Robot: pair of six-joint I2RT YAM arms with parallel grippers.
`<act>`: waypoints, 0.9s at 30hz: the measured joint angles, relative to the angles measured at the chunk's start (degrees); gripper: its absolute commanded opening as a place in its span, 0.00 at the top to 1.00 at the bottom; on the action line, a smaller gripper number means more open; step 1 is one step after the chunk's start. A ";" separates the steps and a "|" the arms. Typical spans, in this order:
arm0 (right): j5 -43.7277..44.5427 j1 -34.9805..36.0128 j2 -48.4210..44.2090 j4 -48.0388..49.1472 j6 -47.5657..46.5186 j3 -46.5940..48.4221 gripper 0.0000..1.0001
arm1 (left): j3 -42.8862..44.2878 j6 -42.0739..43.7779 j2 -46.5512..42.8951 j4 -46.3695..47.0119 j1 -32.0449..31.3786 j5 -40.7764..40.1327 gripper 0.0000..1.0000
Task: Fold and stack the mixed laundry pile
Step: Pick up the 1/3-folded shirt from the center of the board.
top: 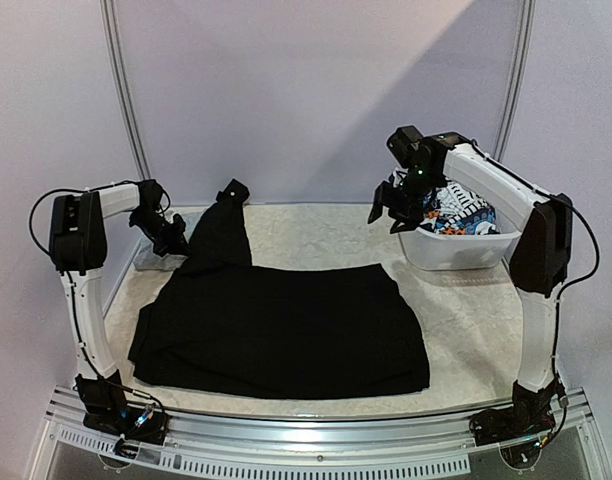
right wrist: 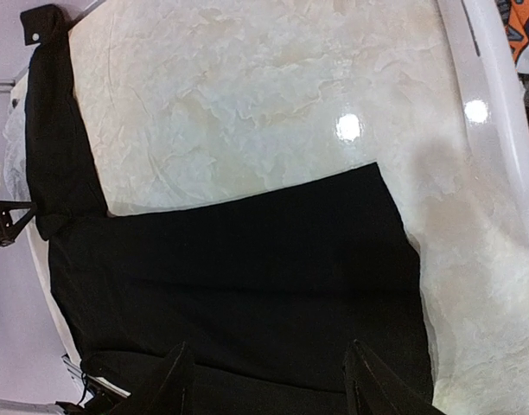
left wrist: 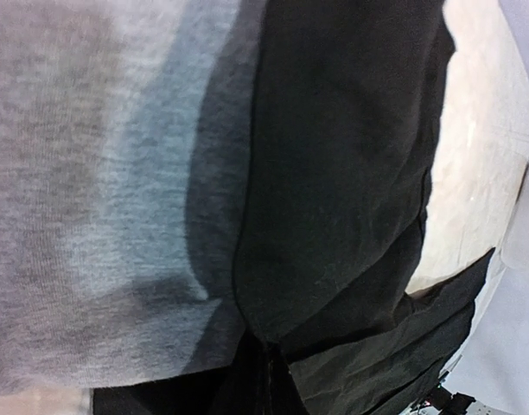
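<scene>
A large black long-sleeved garment (top: 286,330) lies spread flat on the table, one sleeve (top: 224,225) running toward the back. My left gripper (top: 171,238) is low at that sleeve's left edge, over a light grey top (top: 149,262). In the left wrist view the grey top (left wrist: 92,173) fills the left and the black garment (left wrist: 334,173) the right. The left gripper (left wrist: 273,380) is shut, with a fold of black cloth drawn in between its jaws. My right gripper (top: 391,212) hangs open in the air beside the basket. The right wrist view has the open right gripper (right wrist: 266,346) above the black garment (right wrist: 239,268), holding nothing.
A white plastic laundry basket (top: 456,255) stands at the back right of the marbled table (top: 316,235). A printed white, black, blue and orange piece (top: 456,210) lies in it. The basket's rim (right wrist: 498,104) and the printed piece (right wrist: 524,35) show at the right wrist view's right edge.
</scene>
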 measured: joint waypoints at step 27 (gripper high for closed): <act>10.58 0.17 24.63 3.54 -6.27 13.14 0.51 | -5.86 1.86 -10.38 2.25 -2.89 1.68 1.00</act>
